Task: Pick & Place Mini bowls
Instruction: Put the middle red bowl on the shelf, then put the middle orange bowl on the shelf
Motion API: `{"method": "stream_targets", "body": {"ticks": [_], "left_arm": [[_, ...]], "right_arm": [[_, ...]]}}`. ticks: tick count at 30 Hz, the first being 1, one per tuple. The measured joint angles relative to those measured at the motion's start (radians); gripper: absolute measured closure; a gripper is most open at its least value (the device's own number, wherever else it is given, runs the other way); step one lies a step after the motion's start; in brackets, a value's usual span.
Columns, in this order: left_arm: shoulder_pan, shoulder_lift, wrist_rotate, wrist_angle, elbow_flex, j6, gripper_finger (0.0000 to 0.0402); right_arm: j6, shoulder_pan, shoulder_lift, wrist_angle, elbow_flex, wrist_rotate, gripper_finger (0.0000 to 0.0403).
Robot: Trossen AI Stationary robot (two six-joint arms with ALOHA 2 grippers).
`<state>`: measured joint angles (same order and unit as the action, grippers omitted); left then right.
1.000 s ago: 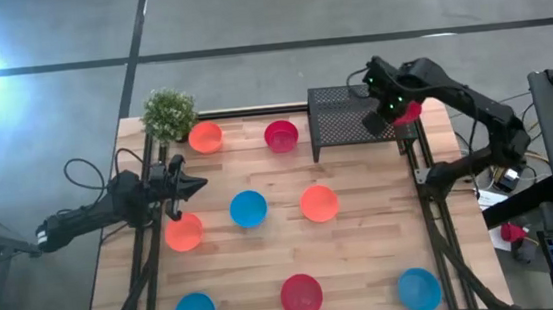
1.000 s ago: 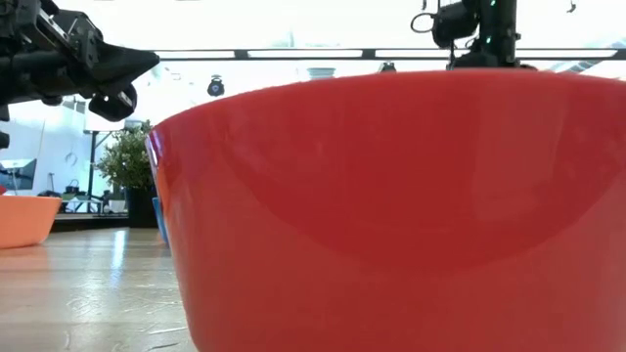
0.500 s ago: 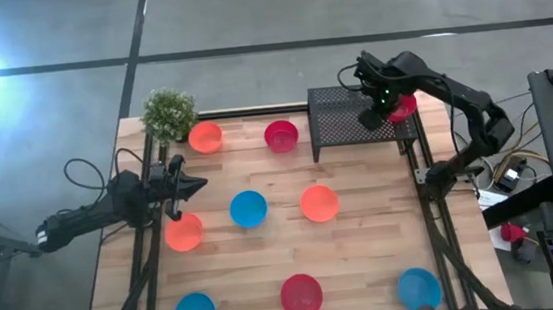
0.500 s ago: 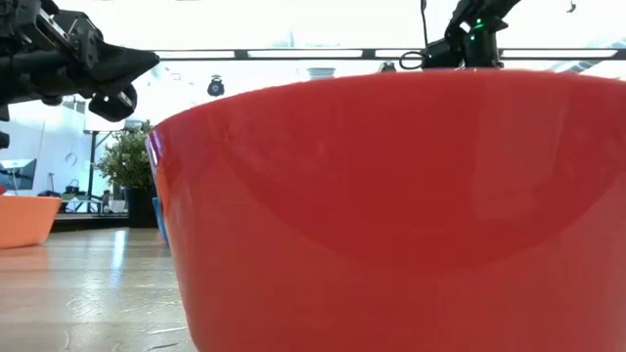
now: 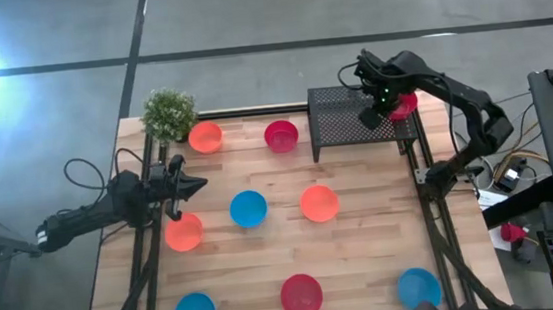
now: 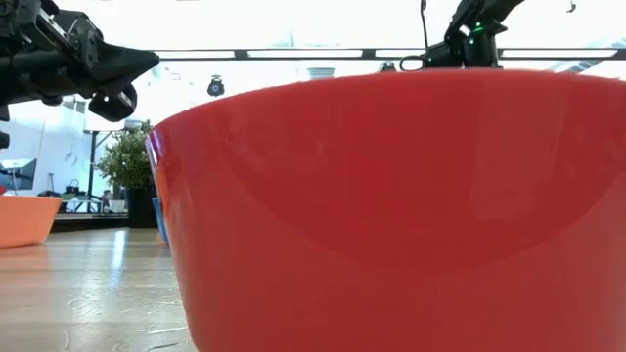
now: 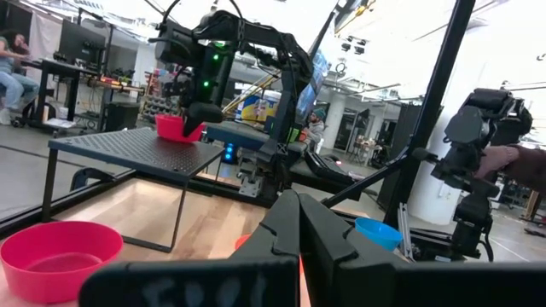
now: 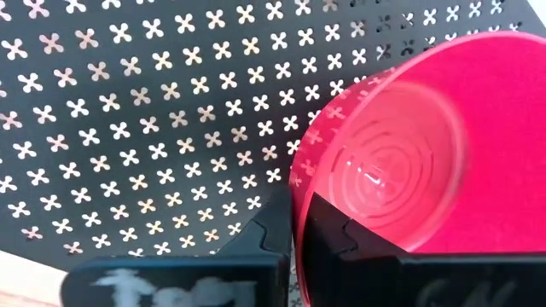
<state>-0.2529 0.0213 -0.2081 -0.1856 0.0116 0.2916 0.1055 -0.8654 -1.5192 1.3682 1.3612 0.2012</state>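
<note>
Starting at the left, we see the left pincer [image 5: 197, 185] waiting closed and empty over the tabletop's [image 5: 364, 238] left edge, just above an orange bowl [image 5: 184, 231]. Eight bowls lie spread across the wood, near the potted plant [image 5: 168, 112] and further forward. At the right, the right pincer [image 5: 385, 108] is clamped on the rim of a red bowl [image 5: 405, 106] over the black perforated rack [image 5: 344, 119]. We judge the job barely begun: one bowl reaching the rack, eight left.

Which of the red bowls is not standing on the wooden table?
The red bowl on the black perforated stand, with the right gripper shut on its rim. The other two red bowls rest on the wood.
</note>
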Motion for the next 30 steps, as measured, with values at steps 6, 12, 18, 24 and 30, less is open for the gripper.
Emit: {"method": "stream_targets", "body": {"ticks": [6, 12, 18, 24, 30], "left_arm": [[0.000, 0.000, 0.000, 0.000, 0.000, 0.000, 0.0402], [0.000, 0.000, 0.000, 0.000, 0.000, 0.000, 0.0402], [0.000, 0.000, 0.000, 0.000, 0.000, 0.000, 0.0402], [0.000, 0.000, 0.000, 0.000, 0.000, 0.000, 0.0402], [0.000, 0.000, 0.000, 0.000, 0.000, 0.000, 0.0402]], "right_arm": [[-0.001, 0.000, -0.014, -0.007, -0.002, 0.001, 0.0394], [-0.001, 0.000, -0.021, -0.012, -0.002, 0.004, 0.0394], [0.011, 0.000, -0.009, -0.014, -0.002, 0.002, 0.0381], [0.014, 0.001, -0.008, -0.017, -0.003, 0.001, 0.0323], [0.000, 0.001, -0.008, -0.016, 0.001, 0.004, 0.0264]]}}
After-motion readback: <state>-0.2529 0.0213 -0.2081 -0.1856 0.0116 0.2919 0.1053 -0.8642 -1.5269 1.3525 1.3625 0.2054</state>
